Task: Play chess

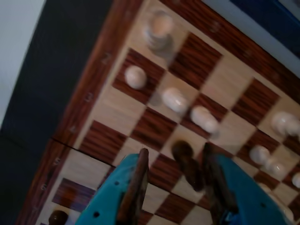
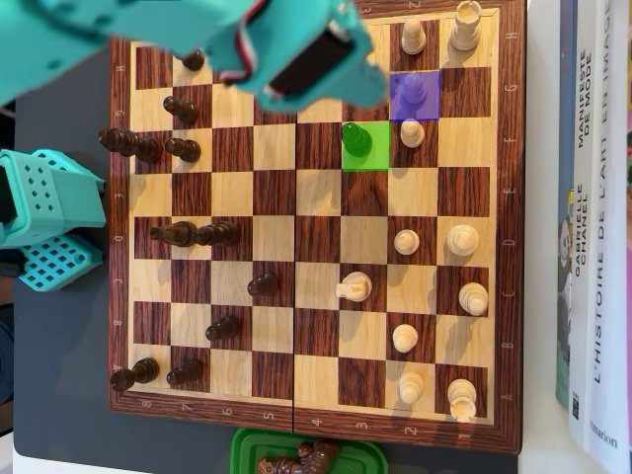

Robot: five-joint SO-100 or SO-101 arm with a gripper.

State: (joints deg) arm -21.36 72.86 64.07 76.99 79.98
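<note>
Dark pawn [image 1: 187, 161] stands between your gripper [image 1: 180, 161] fingers, nearer the right one; jaws spread, nothing pinched, over the chessboard [image 1: 117, 108].

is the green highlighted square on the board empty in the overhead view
No, a piece stands on the green square, tinted green by the highlight, just below the arm in the overhead view.

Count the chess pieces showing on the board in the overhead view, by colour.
Light pieces: 10
Dark pieces: 10
Green-tinted piece: 1
Purple-tinted piece: 1
Total: 22; the arm may hide more.
</note>
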